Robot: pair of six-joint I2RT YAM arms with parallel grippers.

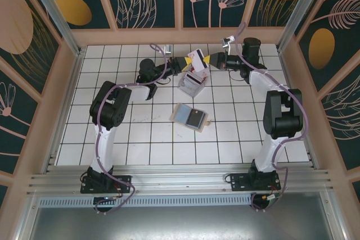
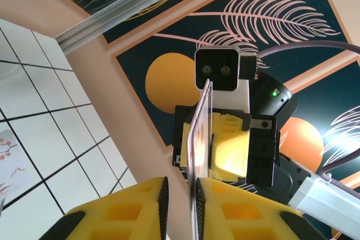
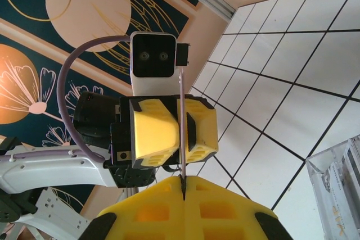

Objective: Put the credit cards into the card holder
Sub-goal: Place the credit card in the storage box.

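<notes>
A pale credit card (image 1: pixel 196 55) with a dark stripe hangs above the far middle of the floor, between the two grippers. My right gripper (image 3: pixel 184 179) is shut on one edge of this card (image 3: pixel 181 122). My left gripper (image 2: pixel 183 186) is open around the opposite edge. The card (image 2: pixel 199 139) rests against one pad with a gap to the other. The tan card holder (image 1: pixel 205 121) lies flat on the tiles nearer the arms, with a pale card (image 1: pixel 181 113) and a dark card (image 1: pixel 195 118) on it.
A clear plastic stand (image 1: pixel 191 82) holding several more cards sits directly below the grippers, and its corner (image 3: pixel 337 184) appears in the right wrist view. Peach walls (image 1: pixel 185 35) close in the white tiled floor just behind the grippers.
</notes>
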